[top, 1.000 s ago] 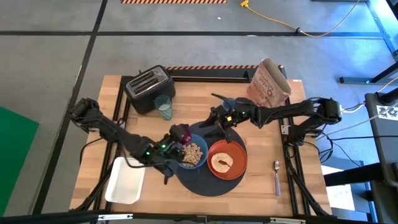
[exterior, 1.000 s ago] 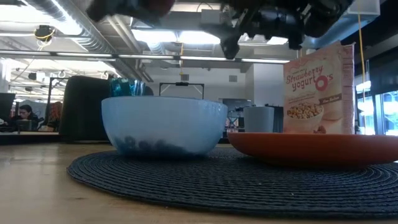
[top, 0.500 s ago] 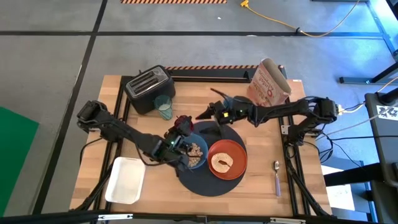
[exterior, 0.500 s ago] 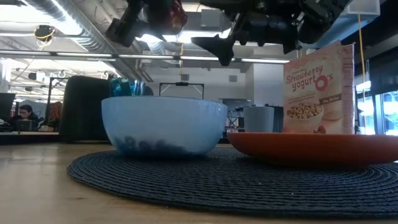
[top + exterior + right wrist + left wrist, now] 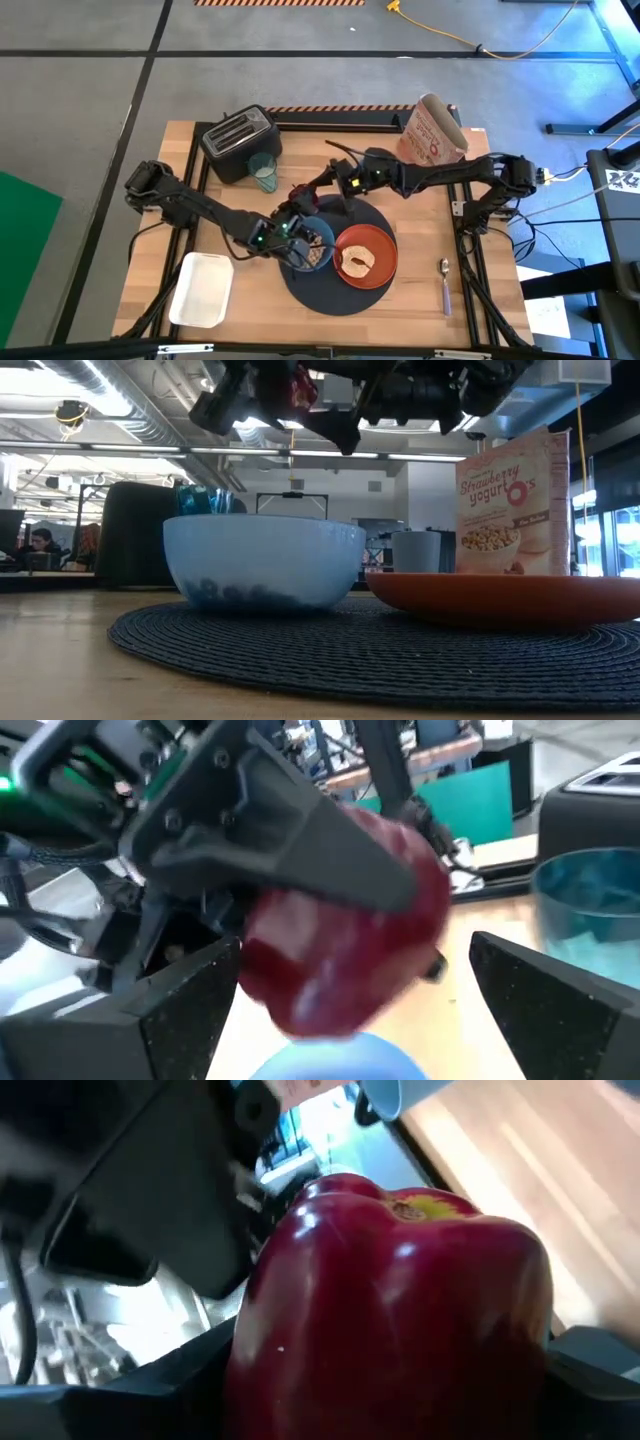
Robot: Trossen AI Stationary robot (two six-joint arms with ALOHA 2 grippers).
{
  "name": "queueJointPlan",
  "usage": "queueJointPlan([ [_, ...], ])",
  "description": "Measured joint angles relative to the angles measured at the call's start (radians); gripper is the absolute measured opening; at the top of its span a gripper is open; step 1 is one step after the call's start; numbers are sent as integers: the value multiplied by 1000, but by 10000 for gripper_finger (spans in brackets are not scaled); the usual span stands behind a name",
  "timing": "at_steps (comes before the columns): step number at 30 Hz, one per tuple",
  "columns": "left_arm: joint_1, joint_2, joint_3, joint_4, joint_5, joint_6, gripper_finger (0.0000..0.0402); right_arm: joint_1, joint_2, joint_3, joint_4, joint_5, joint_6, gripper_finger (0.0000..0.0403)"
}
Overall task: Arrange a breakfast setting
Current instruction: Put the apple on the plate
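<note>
The left gripper (image 5: 297, 197) has lifted the red fruit (image 5: 390, 1310), squeezed tight between its fingers, up above the blue bowl (image 5: 263, 562). The right gripper (image 5: 322, 184) has come close with its fingers wide apart, so a hand-over looks near.

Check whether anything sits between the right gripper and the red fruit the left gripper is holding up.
One of the left gripper's own fingers does. The left gripper holds the red fruit above the blue bowl, and the right gripper is open facing it.

Wooden table (image 5: 500, 270), holding dark round mat (image 5: 318, 292), toaster (image 5: 239, 141), teal glass (image 5: 264, 173), cereal box (image 5: 432, 133), spoon (image 5: 445, 284), white tray (image 5: 203, 290)
</note>
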Motion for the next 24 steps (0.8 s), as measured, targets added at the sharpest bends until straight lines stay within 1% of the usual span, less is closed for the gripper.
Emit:
queueJointPlan([
  [4,22,0,0,16,23,27,306,3,12,48,-75,-12,8,386],
  [11,39,-1,0,81,32,85,306,19,49,90,-90,-15,18,386],
  [17,46,0,0,114,61,101,306,22,63,90,-84,20,8,384],
  [20,49,0,0,112,61,102,306,22,63,90,-81,28,7,367],
  [24,49,0,0,109,58,101,306,22,63,90,-79,30,8,327],
])
